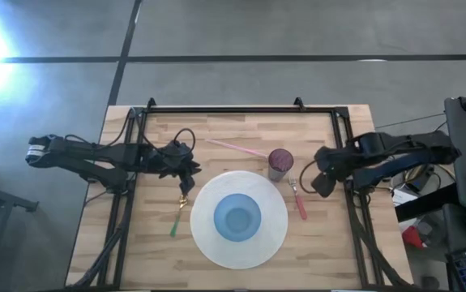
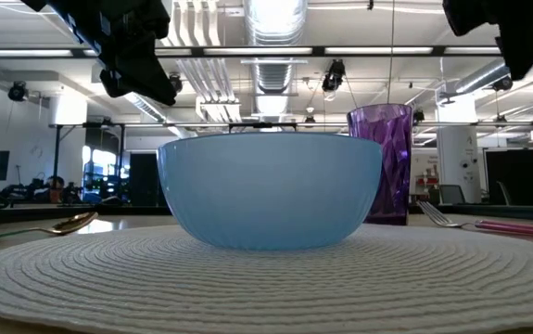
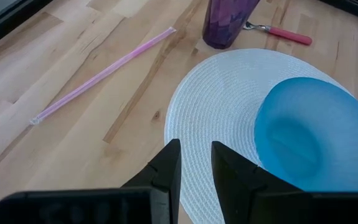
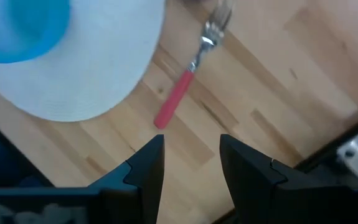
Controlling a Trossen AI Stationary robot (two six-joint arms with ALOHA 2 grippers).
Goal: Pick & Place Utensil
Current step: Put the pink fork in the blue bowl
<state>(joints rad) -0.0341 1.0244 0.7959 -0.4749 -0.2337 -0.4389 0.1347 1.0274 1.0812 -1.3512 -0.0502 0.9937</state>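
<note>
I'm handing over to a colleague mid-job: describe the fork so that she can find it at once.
Start at the round white placemat with the blue bowl in its middle. Just off the mat's edge on the right arm's side, below the purple cup, lies the fork flat on the wood. Its red handle and silver tines set it apart from the green-handled spoon across the mat.

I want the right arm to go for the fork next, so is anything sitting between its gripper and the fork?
Nothing visible is in the way. The right gripper hangs open above bare wood, and the fork lies just ahead of its fingers, beside the white mat. The purple cup stands off to the side.
</note>
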